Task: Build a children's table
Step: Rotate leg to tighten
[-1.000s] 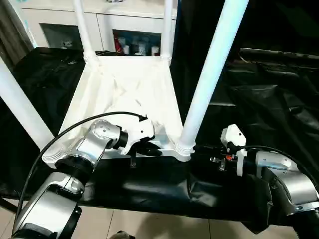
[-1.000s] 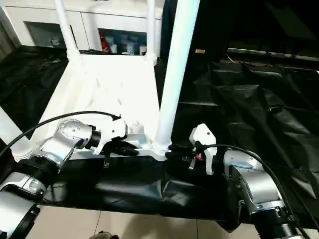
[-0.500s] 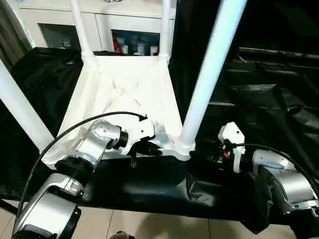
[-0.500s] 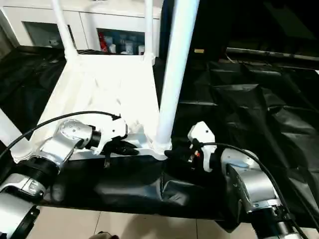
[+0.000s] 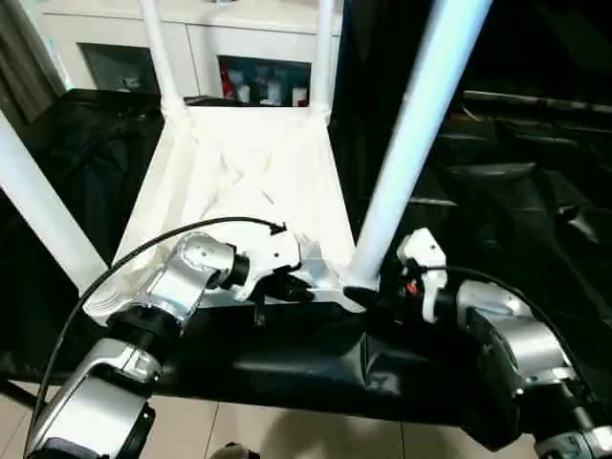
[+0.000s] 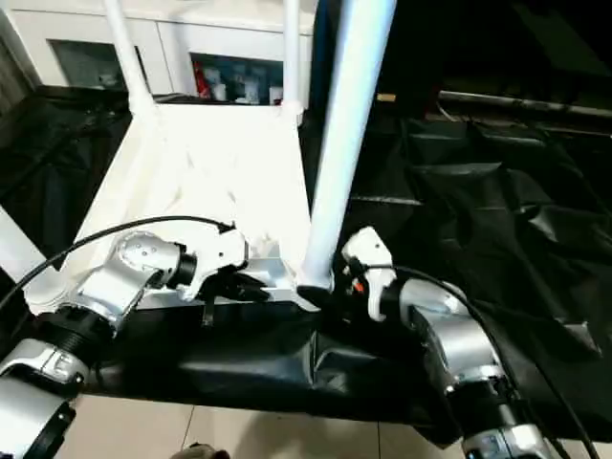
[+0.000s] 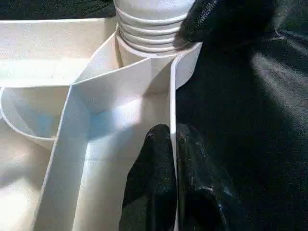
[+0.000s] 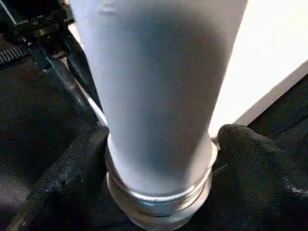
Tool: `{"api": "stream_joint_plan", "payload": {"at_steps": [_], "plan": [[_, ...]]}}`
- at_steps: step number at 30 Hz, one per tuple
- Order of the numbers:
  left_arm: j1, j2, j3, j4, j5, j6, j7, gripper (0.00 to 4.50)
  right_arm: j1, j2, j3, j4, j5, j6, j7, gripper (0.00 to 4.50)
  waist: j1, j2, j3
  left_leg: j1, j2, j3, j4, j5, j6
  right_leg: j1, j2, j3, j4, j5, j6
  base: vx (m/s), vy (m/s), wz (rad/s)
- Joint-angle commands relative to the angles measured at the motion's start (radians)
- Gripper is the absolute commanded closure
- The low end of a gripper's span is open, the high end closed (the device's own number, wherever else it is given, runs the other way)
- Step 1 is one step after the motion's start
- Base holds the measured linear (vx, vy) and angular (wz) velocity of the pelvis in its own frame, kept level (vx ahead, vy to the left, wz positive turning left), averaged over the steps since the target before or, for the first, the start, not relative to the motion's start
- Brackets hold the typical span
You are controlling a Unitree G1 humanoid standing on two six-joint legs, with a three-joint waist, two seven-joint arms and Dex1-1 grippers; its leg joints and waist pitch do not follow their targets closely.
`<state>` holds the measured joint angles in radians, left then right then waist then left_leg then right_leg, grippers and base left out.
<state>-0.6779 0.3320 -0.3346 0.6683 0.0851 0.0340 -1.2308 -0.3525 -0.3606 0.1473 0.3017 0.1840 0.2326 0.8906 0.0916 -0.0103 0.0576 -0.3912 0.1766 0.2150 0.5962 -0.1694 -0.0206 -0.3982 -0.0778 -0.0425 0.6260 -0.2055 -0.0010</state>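
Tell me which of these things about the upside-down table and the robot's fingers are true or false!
1. The white plastic rectangular tabletop lies upside down on the black sheet. True.
2. No legs are fitted yet. False: four long white tubular legs stand in the corner sockets, the near right leg among them.
3. The left gripper pinches the tabletop's thin rim between its fingers. True.
4. The right gripper carries a loose leg in the air. False: its fingers sit on either side of the near right leg's base, at its socket.
5. A white cabinet with glass doors stands behind the tabletop. True.
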Motion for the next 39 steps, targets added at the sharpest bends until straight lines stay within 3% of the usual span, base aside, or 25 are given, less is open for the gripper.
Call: {"api": "stream_joint_plan", "payload": {"at_steps": [1,3,14,19,22,25,27,28,31,34,37,38,39], "plan": [[0.020,-0.014,-0.015,-0.021,-0.016,0.002,-0.021,4.50,-0.019,-0.003,-0.004,0.023,-0.017,-0.012,-0.015,0.34,0.003,-0.007,-0.069,0.028,0.060,-0.035,-0.065,-0.189,0.030,0.042,-0.079,0.042,-0.075,-0.108,-0.250,0.000,0.000,0.00],[0.022,-0.011,-0.014,-0.024,-0.015,0.004,-0.020,4.50,-0.019,-0.003,-0.001,0.033,-0.019,-0.022,-0.008,0.34,0.002,-0.008,-0.069,0.028,0.060,-0.035,-0.065,-0.190,0.029,0.042,-0.079,0.043,-0.075,-0.113,-0.250,0.000,0.000,0.00],[0.023,-0.005,-0.013,-0.023,-0.013,0.005,-0.019,4.50,-0.020,-0.003,-0.003,0.047,-0.012,-0.034,0.004,1.52,0.002,-0.007,-0.069,0.028,0.061,-0.035,-0.066,-0.194,0.030,0.042,-0.078,0.043,-0.076,-0.123,-0.246,0.000,0.000,0.00],[0.023,-0.005,-0.006,-0.017,-0.011,0.006,0.000,4.50,-0.018,0.010,-0.006,0.062,-0.016,-0.052,-0.020,1.71,0.000,-0.006,-0.068,0.027,0.060,-0.035,-0.066,-0.198,0.029,0.041,-0.078,0.043,-0.077,-0.125,-0.247,0.000,0.000,0.00],[0.011,-0.033,0.024,0.022,-0.001,0.020,0.106,4.50,-0.024,0.064,-0.047,0.130,-0.039,-0.081,-0.170,1.72,-0.005,-0.007,-0.064,0.029,0.059,-0.036,-0.068,-0.223,0.015,0.037,-0.079,0.043,-0.082,-0.163,-0.244,0.000,0.000,0.00],[0.002,-0.079,0.050,0.053,0.001,0.035,0.212,4.50,-0.032,0.135,-0.097,0.197,-0.036,-0.081,-0.328,1.74,-0.018,-0.008,-0.058,0.029,0.056,-0.042,-0.075,-0.284,-0.016,0.035,-0.082,0.042,-0.095,-0.313,-0.210,0.000,0.000,0.00],[-0.012,-0.134,0.058,0.090,0.021,0.066,0.333,4.50,-0.052,0.221,-0.126,0.276,-0.050,-0.079,-0.506,1.74,-0.025,-0.006,-0.059,0.032,0.055,-0.043,-0.076,-0.295,-0.027,0.030,-0.081,0.043,-0.101,-0.353,-0.190,0.000,0.000,0.00],[-0.012,-0.134,0.058,0.090,0.021,0.066,0.333,4.50,-0.052,0.221,-0.126,0.276,-0.050,-0.079,-0.506,1.74,-0.028,-0.005,-0.061,0.034,0.054,-0.044,-0.075,-0.301,-0.031,0.030,-0.082,0.043,-0.103,-0.369,-0.184,0.000,0.000,0.00],[-0.025,-0.185,0.061,0.119,0.032,0.093,0.423,4.50,-0.093,0.285,-0.119,0.349,-0.081,-0.083,-0.638,1.74,-0.031,-0.003,-0.063,0.031,0.054,-0.044,-0.077,-0.282,-0.020,0.031,-0.078,0.043,-0.102,-0.329,-0.178,0.000,0.000,0.00],[-0.038,-0.229,0.071,0.136,0.029,0.122,0.487,4.50,-0.141,0.328,-0.083,0.406,-0.115,-0.095,-0.677,1.74,-0.039,-0.004,-0.065,0.032,0.052,-0.042,-0.075,-0.284,-0.015,0.030,-0.076,0.042,-0.099,-0.296,-0.196,0.000,0.000,0.00],[-0.043,-0.247,0.066,0.147,0.040,0.110,0.502,4.50,-0.174,0.363,-0.072,0.443,-0.120,-0.121,-0.670,1.74,-0.038,-0.005,-0.066,0.028,0.050,-0.040,-0.073,-0.268,0.005,0.033,-0.078,0.043,-0.101,-0.284,-0.189,0.000,0.000,0.00],[-0.042,-0.244,0.064,0.145,0.042,0.104,0.497,4.50,-0.173,0.364,-0.077,0.438,-0.111,-0.136,-0.652,1.19,-0.037,-0.008,-0.067,0.026,0.051,-0.039,-0.072,-0.261,0.010,0.035,-0.078,0.044,-0.101,-0.275,-0.187,0.000,0.000,0.00],[-0.040,-0.232,0.066,0.142,0.044,0.093,0.487,4.50,-0.170,0.356,-0.087,0.424,-0.095,-0.160,-0.611,1.19,-0.037,-0.007,-0.067,0.026,0.051,-0.039,-0.073,-0.255,0.017,0.035,-0.077,0.043,-0.100,-0.267,-0.185,0.000,0.000,0.00]]}}
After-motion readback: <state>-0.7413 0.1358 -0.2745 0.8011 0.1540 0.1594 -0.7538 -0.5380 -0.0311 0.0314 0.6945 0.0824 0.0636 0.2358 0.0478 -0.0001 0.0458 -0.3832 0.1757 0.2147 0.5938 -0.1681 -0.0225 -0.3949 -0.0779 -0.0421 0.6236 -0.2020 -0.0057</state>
